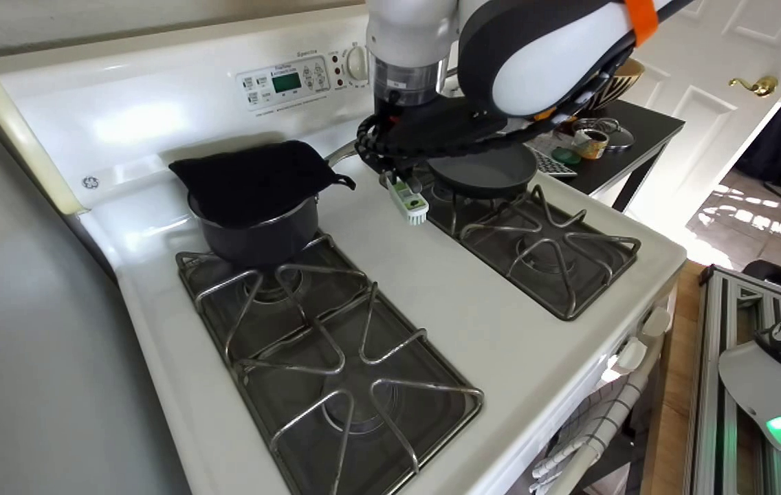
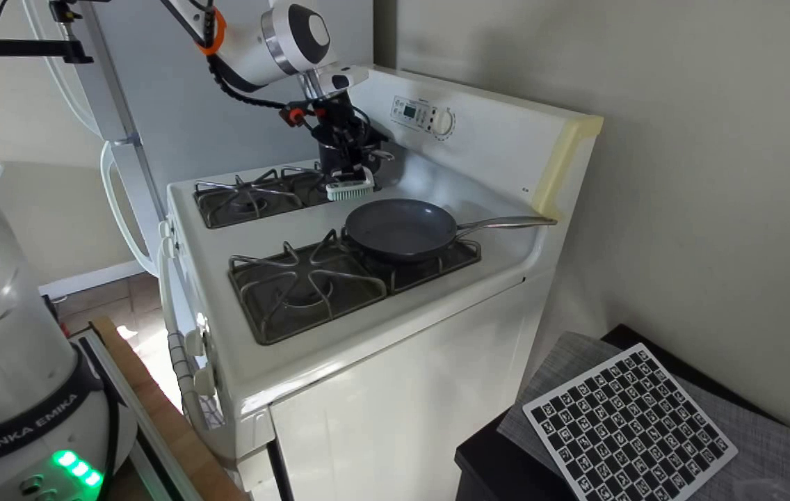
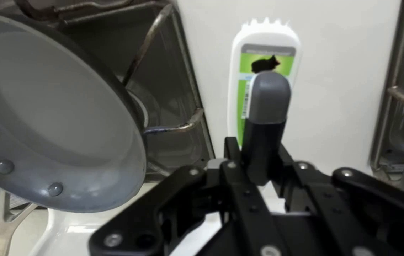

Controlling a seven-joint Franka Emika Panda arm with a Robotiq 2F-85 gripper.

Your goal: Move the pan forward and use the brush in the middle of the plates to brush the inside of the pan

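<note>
White stovetop leaves a long open strip between the two pairs of plates, running from the front edge to the back panel. Over this strip the jaws grasp the brush, near the pan but apart from it; whether the bristles touch the stovetop cannot be told. The pan rests on a rear plate, and the plate in front of it gives further open room. In an exterior view its silvery handle reaches back toward the panel's yellowed end; in an exterior view the arm covers that side, while a black pot under a dark cloth shows plainly. The wrist view adds two rivets inside the pan, whose shallow inside is smooth and grey. Small and oblong, the brush has a white edge and pale green bristles; a dark fingertip covers part of its green label.
</note>
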